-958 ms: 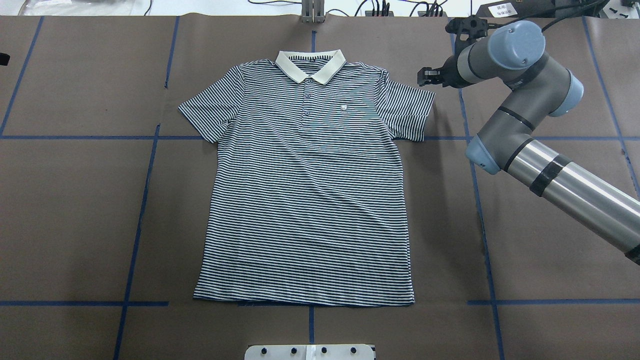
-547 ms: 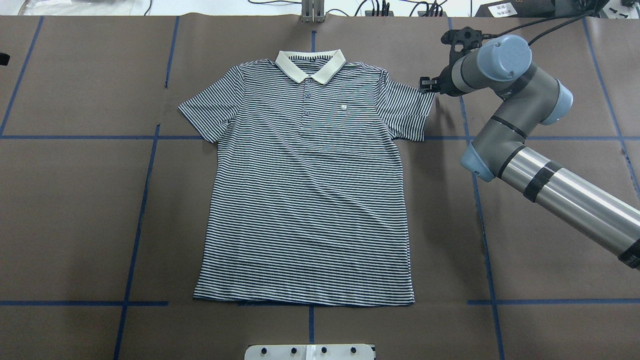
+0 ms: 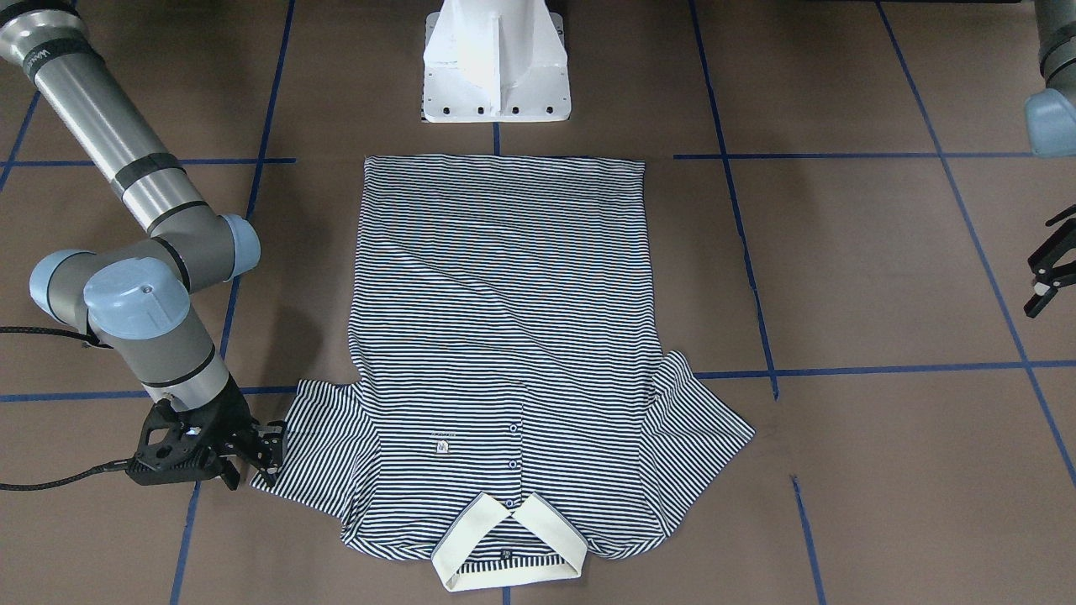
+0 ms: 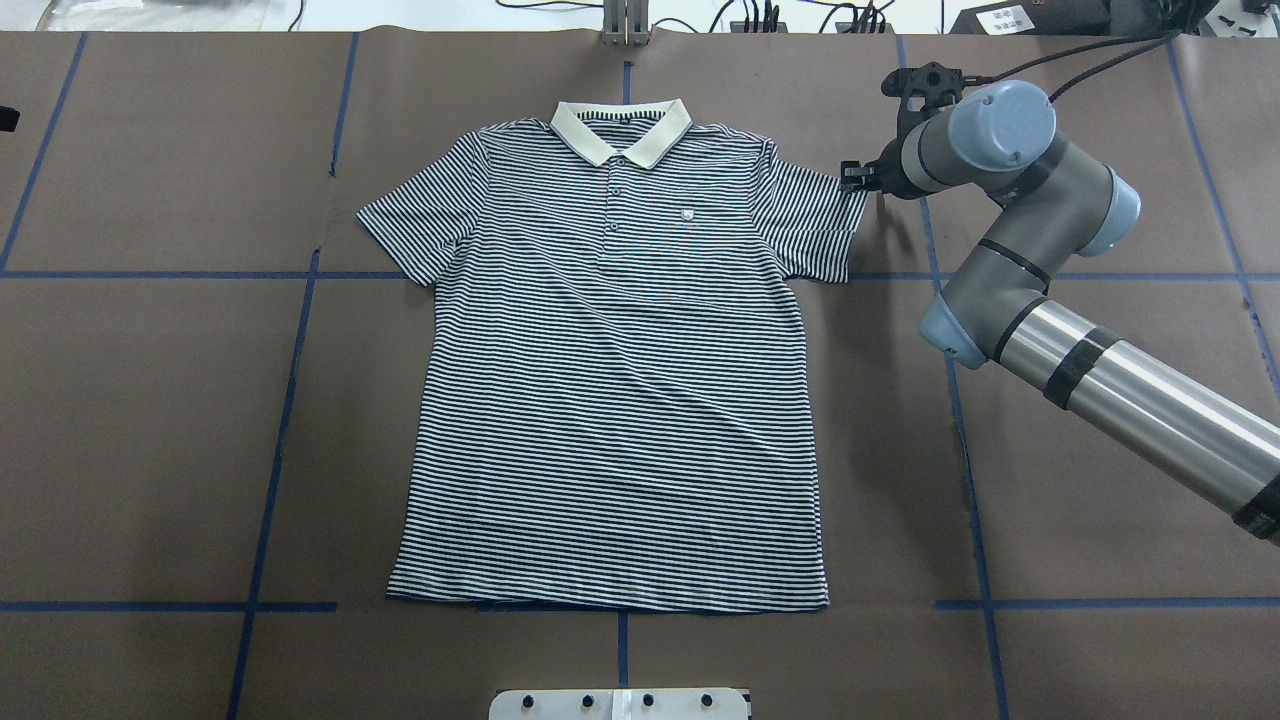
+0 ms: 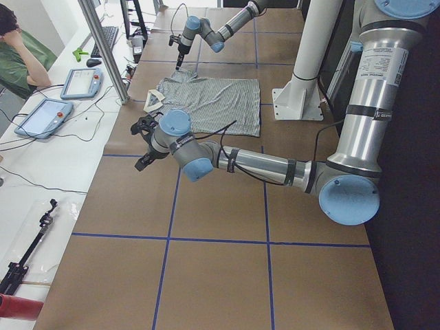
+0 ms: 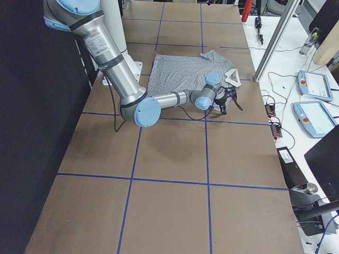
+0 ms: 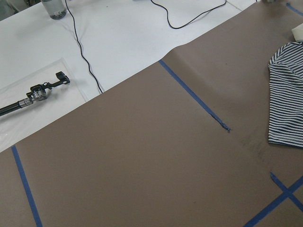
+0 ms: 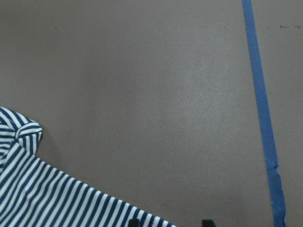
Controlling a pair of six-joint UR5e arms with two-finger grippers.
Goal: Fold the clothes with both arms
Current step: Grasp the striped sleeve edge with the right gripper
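Right gripper (image 4: pixel 848 175), fingers spread, sits at the striped polo shirt's (image 4: pixel 620 400) two-o'clock sleeve corner; left gripper (image 3: pixel 1045 281) hangs spread, well apart. Shirt lies flat, mid-table, on brown paper (image 4: pixel 150 400) gridded with blue tape (image 4: pixel 285 420).

Wide bare brown table covering (image 4: pixel 150 430) lies on the robot's left of the polo shirt (image 4: pixel 615 380); the left gripper (image 3: pixel 1046 281) hangs at its outer edge, well apart from the cloth. On the other side the right arm (image 4: pixel 1050 300) slants across the covering, its right gripper (image 4: pixel 850 178) at the sleeve tip. The white pedestal base (image 3: pixel 496 63) stands just beyond the hem, leaving a narrow strip.
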